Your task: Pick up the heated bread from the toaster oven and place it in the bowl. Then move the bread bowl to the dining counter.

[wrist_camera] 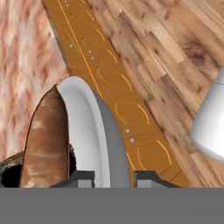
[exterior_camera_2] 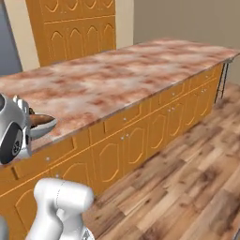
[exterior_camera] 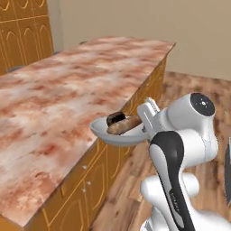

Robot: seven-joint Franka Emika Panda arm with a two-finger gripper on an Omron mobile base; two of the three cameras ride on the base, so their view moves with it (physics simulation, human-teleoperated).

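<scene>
- The pincer [wrist_camera: 113, 177] is closed on the rim of the bowl [exterior_camera: 118, 135] and holds it in the air at the edge of the table [exterior_camera: 58, 85].
- In the bowl lie the heated bread [exterior_camera: 116, 118] and a tan bread stick [exterior_camera: 124, 126].

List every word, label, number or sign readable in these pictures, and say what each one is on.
No text can be read in any view.
A small pale mark on the arm's dark link is too small and blurred to read.
The bowl, the bread and the dining counter carry no lettering.
</scene>
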